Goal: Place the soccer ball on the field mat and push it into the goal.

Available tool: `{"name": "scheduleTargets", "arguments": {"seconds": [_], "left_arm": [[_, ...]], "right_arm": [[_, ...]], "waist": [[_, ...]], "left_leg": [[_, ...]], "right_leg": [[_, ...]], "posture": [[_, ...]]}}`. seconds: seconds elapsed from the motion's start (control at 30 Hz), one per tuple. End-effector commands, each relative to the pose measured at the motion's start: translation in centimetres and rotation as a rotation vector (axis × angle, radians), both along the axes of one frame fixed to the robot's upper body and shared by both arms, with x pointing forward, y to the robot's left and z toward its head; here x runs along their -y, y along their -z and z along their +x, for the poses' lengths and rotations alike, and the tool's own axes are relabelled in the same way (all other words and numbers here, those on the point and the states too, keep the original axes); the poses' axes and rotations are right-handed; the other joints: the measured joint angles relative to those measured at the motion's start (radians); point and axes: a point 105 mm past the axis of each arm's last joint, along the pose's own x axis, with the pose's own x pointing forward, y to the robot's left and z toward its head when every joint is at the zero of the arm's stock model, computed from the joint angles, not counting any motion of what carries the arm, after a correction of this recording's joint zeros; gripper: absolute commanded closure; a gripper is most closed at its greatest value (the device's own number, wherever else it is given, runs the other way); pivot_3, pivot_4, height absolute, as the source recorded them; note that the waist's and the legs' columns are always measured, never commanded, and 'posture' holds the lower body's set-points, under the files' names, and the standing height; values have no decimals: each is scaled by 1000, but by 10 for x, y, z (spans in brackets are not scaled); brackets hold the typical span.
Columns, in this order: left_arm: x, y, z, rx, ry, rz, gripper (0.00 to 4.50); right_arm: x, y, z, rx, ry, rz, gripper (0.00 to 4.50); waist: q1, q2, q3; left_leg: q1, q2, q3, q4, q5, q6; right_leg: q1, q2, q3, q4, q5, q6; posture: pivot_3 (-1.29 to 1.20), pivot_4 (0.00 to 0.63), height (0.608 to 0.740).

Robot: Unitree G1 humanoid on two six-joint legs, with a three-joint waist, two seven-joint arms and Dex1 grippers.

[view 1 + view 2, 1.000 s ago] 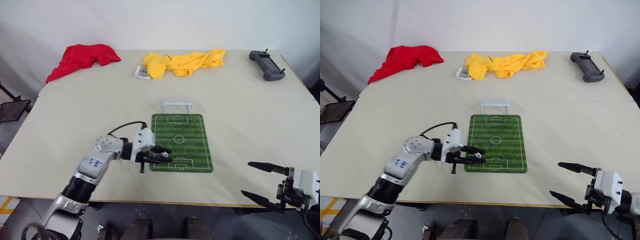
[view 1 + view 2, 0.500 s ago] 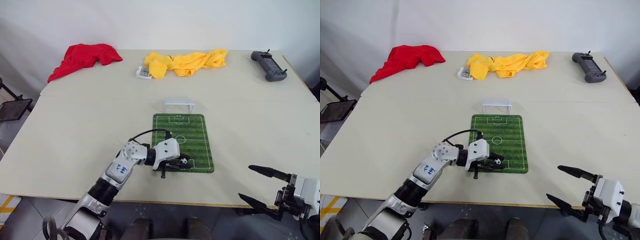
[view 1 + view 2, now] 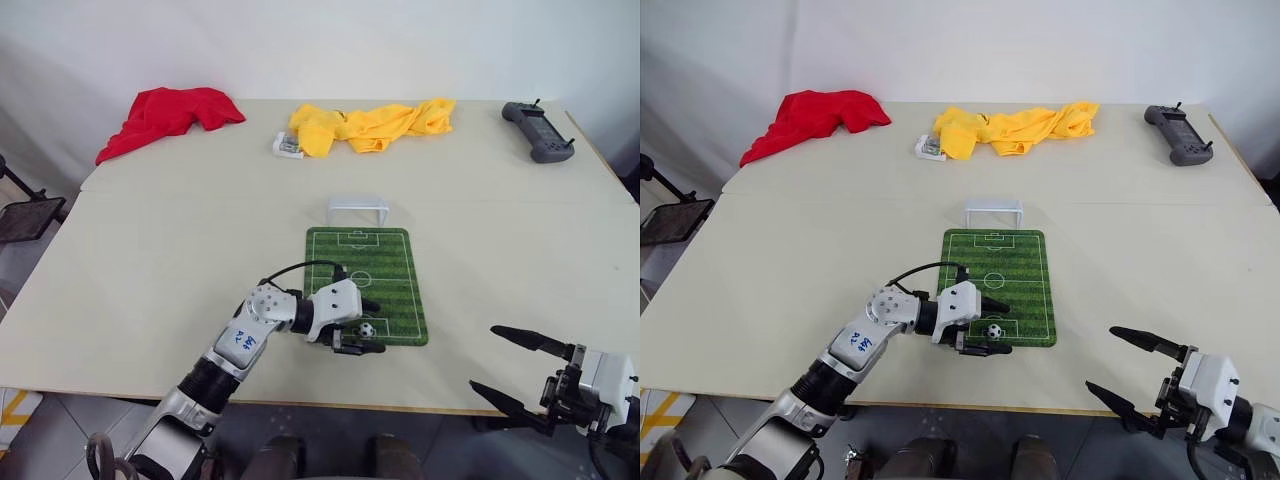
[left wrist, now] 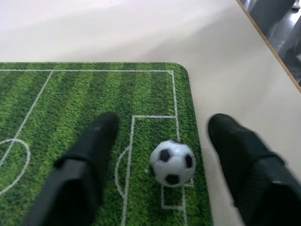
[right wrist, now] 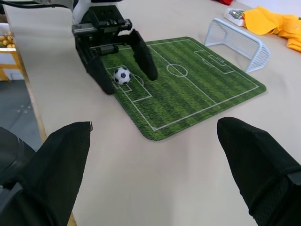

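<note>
The soccer ball (image 3: 367, 329) lies on the field mat (image 3: 370, 270), in the penalty box at the mat's near end. My left gripper (image 3: 372, 327) is open and reaches in from the left. One black finger is on each side of the ball, and a gap shows on both sides in the left wrist view, around the ball (image 4: 172, 163). The goal (image 3: 358, 209) stands just past the mat's far end with its mouth toward the mat. My right gripper (image 3: 485, 358) hangs open and empty off the table's near right edge.
At the back of the table lie a red cloth (image 3: 165, 115), a yellow cloth (image 3: 370, 125) and a small white packet (image 3: 286, 146). A black controller (image 3: 537, 130) is at the far right corner. The table's front edge (image 3: 420, 408) runs just below the mat.
My left gripper carried the ball rightward from the mat's left edge over its near end, then opened. The ball now rests on the mat. The right gripper stays about where it was.
</note>
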Motion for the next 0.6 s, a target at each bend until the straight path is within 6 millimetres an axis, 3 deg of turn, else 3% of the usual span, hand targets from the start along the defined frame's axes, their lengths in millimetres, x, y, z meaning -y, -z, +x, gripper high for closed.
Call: {"name": "scheduleTargets", "arguments": {"seconds": [0.03, 0.2, 0.47, 0.6], "left_arm": [[4, -8, -3, 45, 20, -38, 822], [-1, -28, -10, 51, 56, -147, 822], [-48, -35, -29, 6, 83, -153, 822], [-59, -25, -43, -65, 85, -128, 1611]], "right_arm": [[-4, -5, 0, 24, -9, 6, 0], [-7, -3, 0, 17, -17, 13, 0], [-7, -1, 1, 12, -24, 18, 0], [-5, -3, 2, 33, -13, 22, 0]], "waist": [[0, 0, 0], [-1, 0, 0], [-3, 1, -1], [0, 1, -1]], "left_leg": [[0, 0, 0, 0, 0, 0], [0, 0, 0, 0, 0, 0], [1, 1, 0, 0, 0, 0], [1, 0, -1, 0, 0, 0]], "right_leg": [[0, 0, 0, 0, 0, 0], [0, 0, 0, 0, 0, 0], [0, 0, 0, 1, 0, 0], [1, -1, 1, 0, 0, 0]], "posture": [[0, 150, 740], [0, 150, 740], [0, 150, 740], [0, 150, 740]]}}
